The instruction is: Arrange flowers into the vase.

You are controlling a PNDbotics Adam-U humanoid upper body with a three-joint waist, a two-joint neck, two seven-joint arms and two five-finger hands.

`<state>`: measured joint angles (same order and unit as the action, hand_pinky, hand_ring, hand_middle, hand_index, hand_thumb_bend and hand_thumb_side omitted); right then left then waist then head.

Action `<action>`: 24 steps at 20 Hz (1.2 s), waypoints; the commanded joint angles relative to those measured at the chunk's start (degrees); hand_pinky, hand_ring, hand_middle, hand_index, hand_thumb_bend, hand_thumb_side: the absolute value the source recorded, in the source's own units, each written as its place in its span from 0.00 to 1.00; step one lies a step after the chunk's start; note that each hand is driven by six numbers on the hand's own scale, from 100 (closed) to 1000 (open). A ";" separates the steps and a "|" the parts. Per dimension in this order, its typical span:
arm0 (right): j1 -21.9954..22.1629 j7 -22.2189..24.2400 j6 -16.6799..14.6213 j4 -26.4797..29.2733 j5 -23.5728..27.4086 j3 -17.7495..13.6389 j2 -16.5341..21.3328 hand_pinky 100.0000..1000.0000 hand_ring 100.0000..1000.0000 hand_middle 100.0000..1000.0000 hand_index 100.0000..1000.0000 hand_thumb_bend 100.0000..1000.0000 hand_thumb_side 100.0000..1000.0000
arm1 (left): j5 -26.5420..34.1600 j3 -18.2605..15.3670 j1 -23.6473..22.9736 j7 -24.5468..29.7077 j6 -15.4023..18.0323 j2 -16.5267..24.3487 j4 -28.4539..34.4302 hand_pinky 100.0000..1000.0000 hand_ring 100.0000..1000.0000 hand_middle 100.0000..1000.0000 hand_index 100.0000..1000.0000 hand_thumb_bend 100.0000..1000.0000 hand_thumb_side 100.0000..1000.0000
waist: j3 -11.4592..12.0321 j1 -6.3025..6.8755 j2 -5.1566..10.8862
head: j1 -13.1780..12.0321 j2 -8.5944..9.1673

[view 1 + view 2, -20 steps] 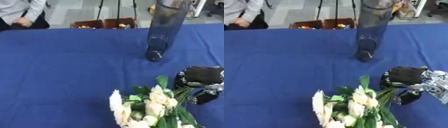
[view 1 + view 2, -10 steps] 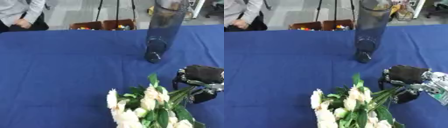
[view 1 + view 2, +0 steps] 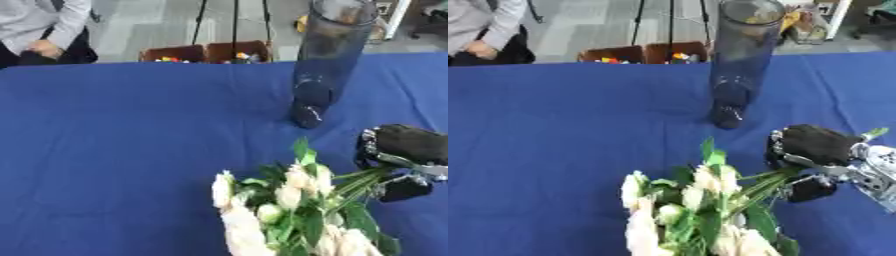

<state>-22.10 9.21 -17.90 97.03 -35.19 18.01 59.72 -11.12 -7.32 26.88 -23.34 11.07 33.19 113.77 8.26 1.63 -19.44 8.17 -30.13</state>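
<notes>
My right arm enters from the right edge, low over the desk, with the silver wrist section just inside the right eye view. My right hand is turned with its dark back upward and its fingers curled under. The hand is closed around the green stems of the flowers, gripping them where they converge at its left side.

The bouquet extends from the hand toward the lower left. The cream blooms and green leaves lie low over the blue cloth, pointing toward the near edge. The lowest blooms are cut off by the bottom border in both views, so the full bunch cannot be seen. Whether the blooms rest on the cloth or hang just above it cannot be determined.

The vase, a tall, dark, transparent cylinder, stands upright on the desk beyond the hand, apart from both hand and flowers. Its rim reaches the top border.

A green stem end pokes out past the right side of the hand in the right eye view. My left hand appears in neither view.
</notes>
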 commanded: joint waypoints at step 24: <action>-0.71 -17.22 7.49 7.69 13.22 -7.90 1.95 0.00 0.00 0.00 0.00 0.00 0.15 | -0.26 -1.16 0.17 -0.51 -0.10 2.01 0.83 0.55 0.83 0.81 0.84 0.00 1.00 | -0.57 -0.31 0.98 | 0.45 1.05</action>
<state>-22.45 -6.79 -10.55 103.39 -23.20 11.34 59.26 -11.16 -7.66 26.61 -23.67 10.95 33.24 113.77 7.61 1.63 -19.44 8.47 -29.69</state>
